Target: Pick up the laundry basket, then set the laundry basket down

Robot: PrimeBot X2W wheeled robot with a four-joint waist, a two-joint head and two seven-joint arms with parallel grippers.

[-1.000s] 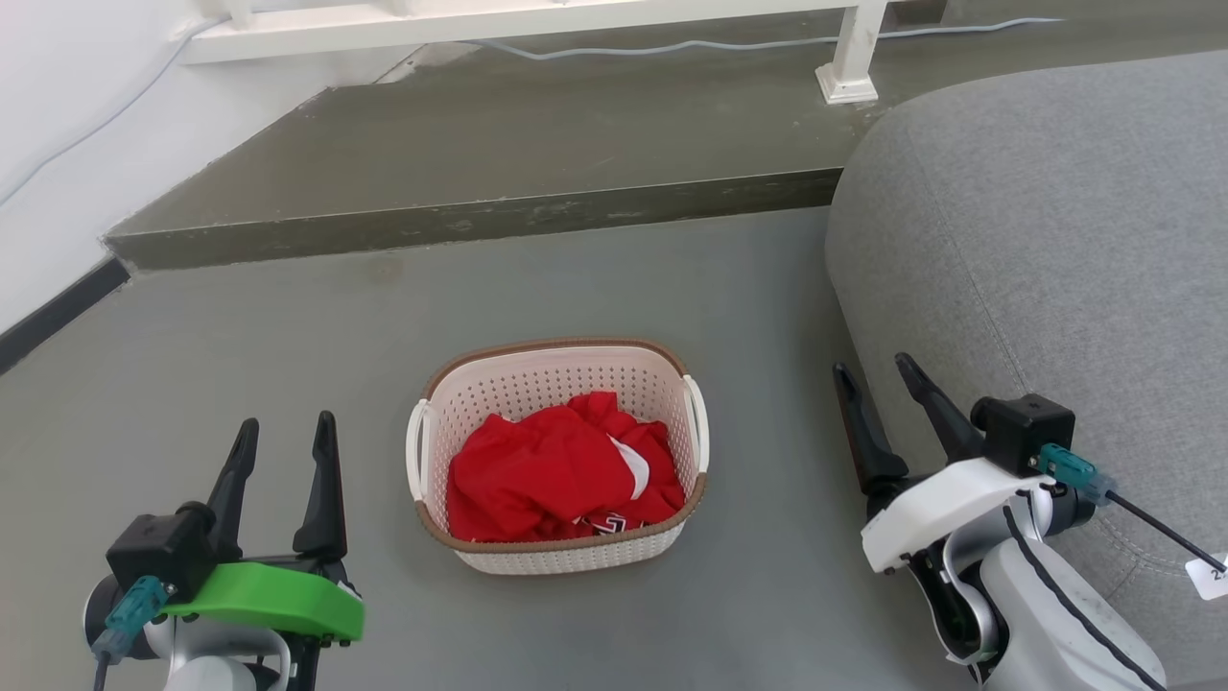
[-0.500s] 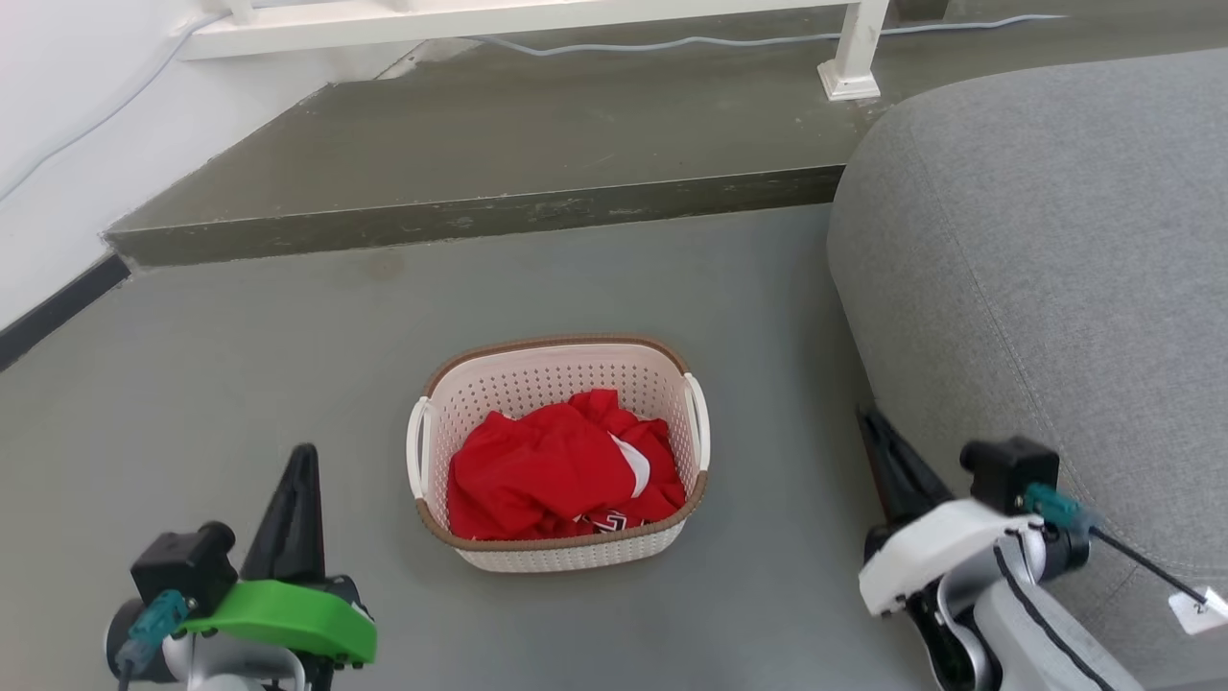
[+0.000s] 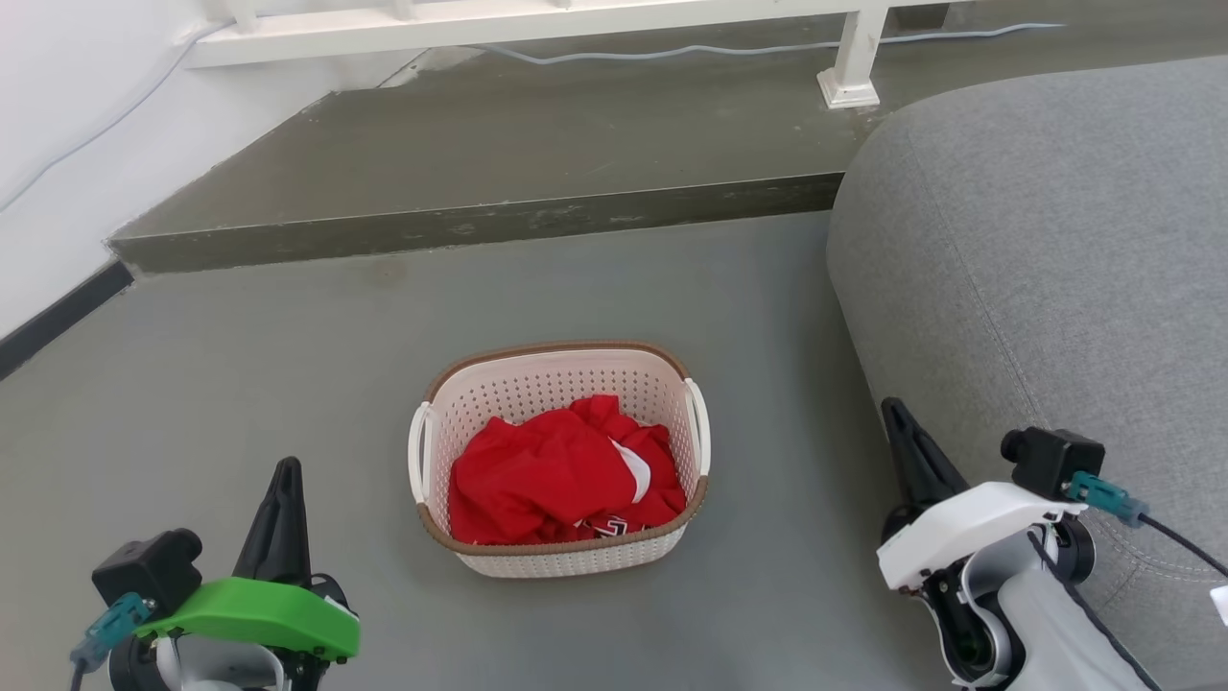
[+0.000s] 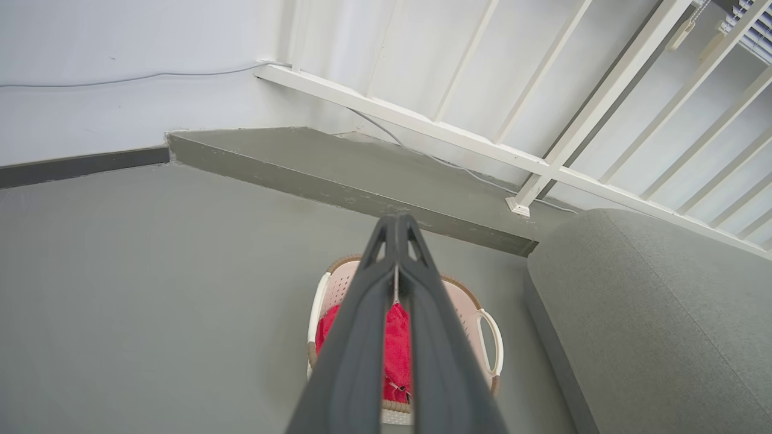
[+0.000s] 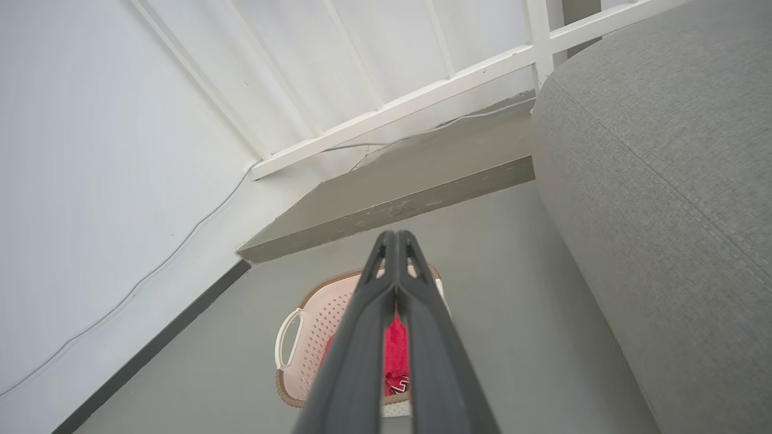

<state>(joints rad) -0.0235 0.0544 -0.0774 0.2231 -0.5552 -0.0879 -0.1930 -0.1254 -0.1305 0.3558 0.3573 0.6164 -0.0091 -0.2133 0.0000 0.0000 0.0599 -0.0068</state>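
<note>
The small cream-white perforated plastic laundry basket (image 3: 552,382), with its brown woven-look rim and white loop handles, stood on the smooth grey floor (image 3: 240,365) between the two arms and well apart from both. A crumpled red garment (image 3: 547,475) lay inside and hid the basket's bottom. A dark and white print at its near edge was too small to read.

The left gripper (image 3: 285,467), low at the left of the head view, had its two long dark fingers pressed flat together with nothing between them. Their bases were covered by the green wrist housing (image 3: 259,612). The right gripper (image 3: 895,407) was likewise fully closed and empty, just beside the rounded grey fabric sofa (image 3: 1036,250). Whether it touched the sofa could not be told, and its lower part was hidden behind the white wrist shell (image 3: 959,533).

In each wrist view the closed fingers crossed the middle of the basket, leaving only its sides and one or two handles visible. The sofa was cut off at the right edge of the head view. Behind the basket ran a raised grey concrete step (image 3: 499,144) under a white railing (image 3: 537,21), whose top was out of frame.
</note>
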